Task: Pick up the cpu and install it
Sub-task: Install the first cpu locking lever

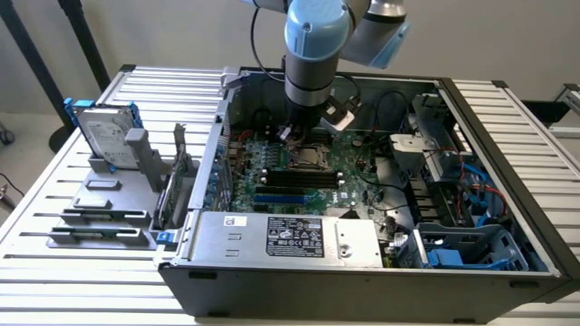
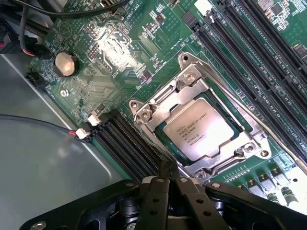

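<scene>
Exterior view: the gripper (image 1: 295,136) hangs inside the open computer case (image 1: 490,122), just at 11 o'clock of the cpu (image 1: 309,155) in its socket.

Wrist view: the cpu (image 2: 200,129) sits in the metal socket frame (image 2: 158,108) on the motherboard (image 2: 120,52), apart from the gripper (image 2: 168,184), whose fingers are clenched together and empty.

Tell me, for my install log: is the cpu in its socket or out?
In. The cpu lies flat inside the socket's metal frame on the motherboard.

Hung nearly vertical from the upper centre of the exterior frame, arm (image 1: 313,47) reaching straight down. Gripper (image 2: 169,178) at the wrist frame's lower centre, black fingers (image 2: 154,201) pressed together, empty.
</scene>
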You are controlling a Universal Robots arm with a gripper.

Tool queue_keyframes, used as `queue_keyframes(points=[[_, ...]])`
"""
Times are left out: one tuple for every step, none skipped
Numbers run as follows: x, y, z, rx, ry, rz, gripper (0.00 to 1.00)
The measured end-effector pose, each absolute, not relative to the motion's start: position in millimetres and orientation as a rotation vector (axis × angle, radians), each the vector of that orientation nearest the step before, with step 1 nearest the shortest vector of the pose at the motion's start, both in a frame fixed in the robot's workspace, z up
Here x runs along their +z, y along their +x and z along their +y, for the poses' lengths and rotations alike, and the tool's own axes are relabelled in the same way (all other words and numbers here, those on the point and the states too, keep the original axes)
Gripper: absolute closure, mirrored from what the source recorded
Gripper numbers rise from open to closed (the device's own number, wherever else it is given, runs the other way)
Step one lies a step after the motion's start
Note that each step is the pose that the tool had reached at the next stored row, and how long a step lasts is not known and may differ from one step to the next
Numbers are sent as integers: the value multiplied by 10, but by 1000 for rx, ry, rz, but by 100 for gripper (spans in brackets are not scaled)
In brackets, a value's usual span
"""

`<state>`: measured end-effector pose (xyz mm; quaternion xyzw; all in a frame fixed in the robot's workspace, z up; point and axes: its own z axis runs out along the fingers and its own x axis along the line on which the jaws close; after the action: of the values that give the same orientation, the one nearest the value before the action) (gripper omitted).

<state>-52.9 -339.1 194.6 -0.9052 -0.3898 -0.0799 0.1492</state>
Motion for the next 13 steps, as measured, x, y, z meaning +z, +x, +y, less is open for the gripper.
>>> queue_keyframes(points=[[1946, -528, -3391, -229, -2603, -1121, 89], [1946, -528, -3391, -228, -2604, -1121, 89], [1946, -527, -3391, -228, -2605, -1122, 89], [1946, -525, -3391, -227, -2605, -1122, 89], [1947, -521, -3391, -227, -2606, -1122, 89], [1947, -516, -3391, -227, -2607, -1123, 89], [1947, -510, -3391, -226, -2607, -1123, 89], [1946, -507, -3390, -226, -2607, -1123, 89], [1947, -502, -3389, -226, -2607, -1123, 89], [1947, -496, -3389, -226, -2607, -1123, 89], [1947, -490, -3388, -226, -2607, -1123, 89], [1947, -484, -3387, -227, -2608, -1122, 89], [1947, -481, -3385, -227, -2608, -1122, 89]])
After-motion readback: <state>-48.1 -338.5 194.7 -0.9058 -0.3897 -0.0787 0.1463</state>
